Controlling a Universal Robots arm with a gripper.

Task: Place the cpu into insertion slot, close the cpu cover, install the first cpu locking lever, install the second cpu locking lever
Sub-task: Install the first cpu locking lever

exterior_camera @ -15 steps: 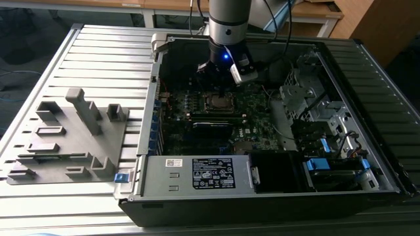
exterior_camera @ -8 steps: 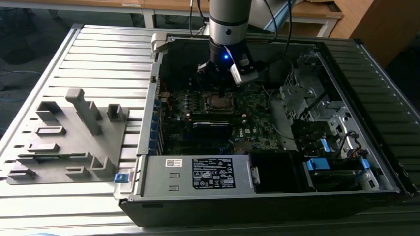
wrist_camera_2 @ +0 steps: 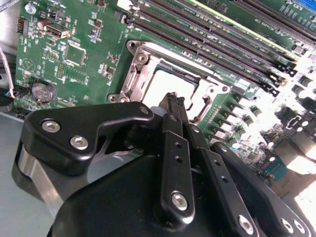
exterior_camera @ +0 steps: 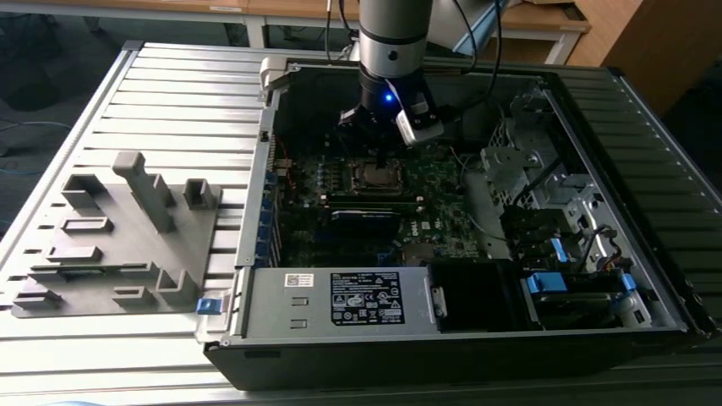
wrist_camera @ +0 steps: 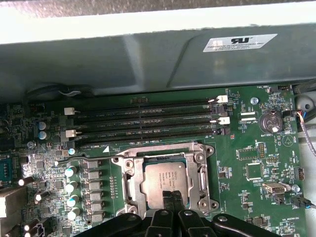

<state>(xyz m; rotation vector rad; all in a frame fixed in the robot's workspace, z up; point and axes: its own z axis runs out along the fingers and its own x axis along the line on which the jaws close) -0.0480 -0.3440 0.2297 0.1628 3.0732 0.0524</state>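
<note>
Hovering gripper [wrist_camera: 172, 196] at the edge of the slot [wrist_camera: 129, 162], tips just over the rim on the side away from the memory slots [wrist_camera: 148, 118]. In both wrist views the claw is narrow, its two fingers drawn together with nothing seen between them.

The cpu [wrist_camera: 164, 178] lies flat inside the slot, grey top up and square to the rim. The cover [wrist_camera: 196, 170] looks to be down around it, framing the chip through its window. I cannot tell whether it is fully seated. Lever positions cannot be read.

In the exterior view the gripper [exterior_camera: 376, 150] hangs straight above the slot [exterior_camera: 357, 176], inside the open case. In the second wrist view the tips [wrist_camera_2: 174, 101] stand over the slot's rim [wrist_camera_2: 136, 74], close to it. Contact cannot be confirmed.

Judgement: placement is done and the cover step is in hand or just finished.

Notes for doing it well:
- Bear on the cover's metal frame, not on the chip top.
- Push straight down toward the slot, with no sideways drag that could shift the cpu.
- Keep the closed tips clear of the small parts around the slot.
- Go slowly, and back off if the frame rocks.
</note>
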